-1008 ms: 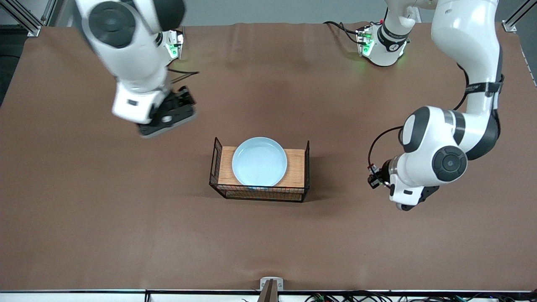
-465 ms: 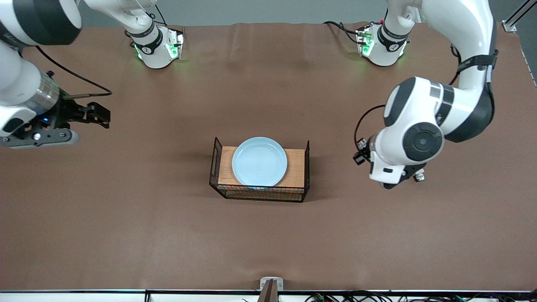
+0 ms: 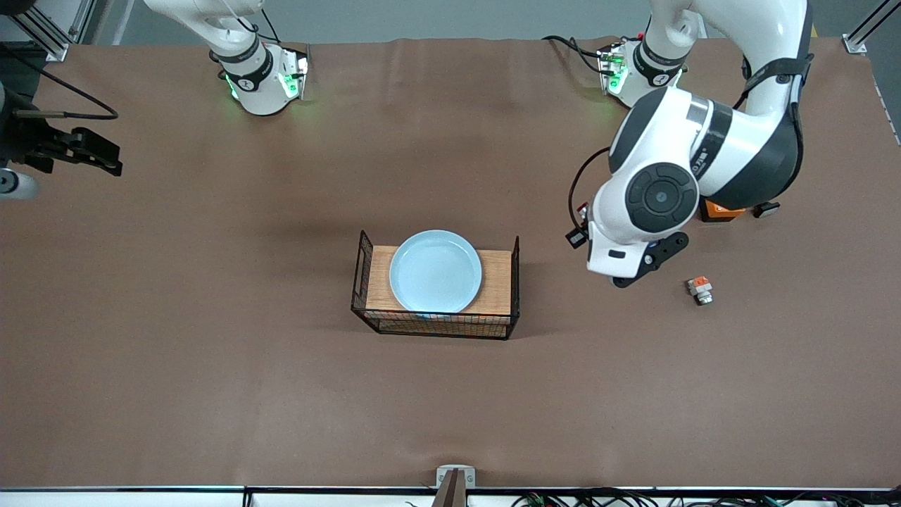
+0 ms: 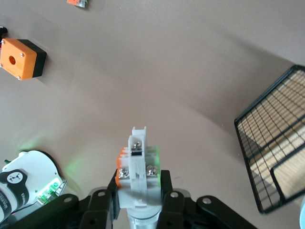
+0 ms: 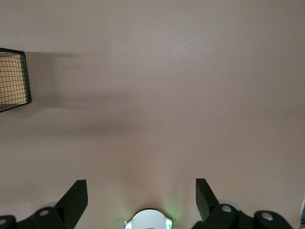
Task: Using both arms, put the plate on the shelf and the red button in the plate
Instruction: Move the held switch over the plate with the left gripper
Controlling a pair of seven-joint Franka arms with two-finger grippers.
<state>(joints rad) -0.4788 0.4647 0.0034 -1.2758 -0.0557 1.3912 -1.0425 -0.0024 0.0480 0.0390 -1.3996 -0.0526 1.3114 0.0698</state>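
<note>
The pale blue plate lies in the wire basket at mid-table. In the left wrist view my left gripper is shut on the red button, a white-grey switch part with an orange-red strip on one side and a green bit on the other. It hangs over bare table between the basket and the left arm's end; in the front view the left arm's wrist hides it. My right gripper is open and holds nothing, over the right arm's end of the table, with its fingers wide apart.
A stubby white part with an orange-red top lies toward the left arm's end. An orange box with a hole and a small black piece sit farther from the camera. The box and the basket's wire wall show in the left wrist view.
The right arm has swung from near the basket out to its own end of the table. The left arm has shifted toward the basket, uncovering the stubby part and the orange box.
</note>
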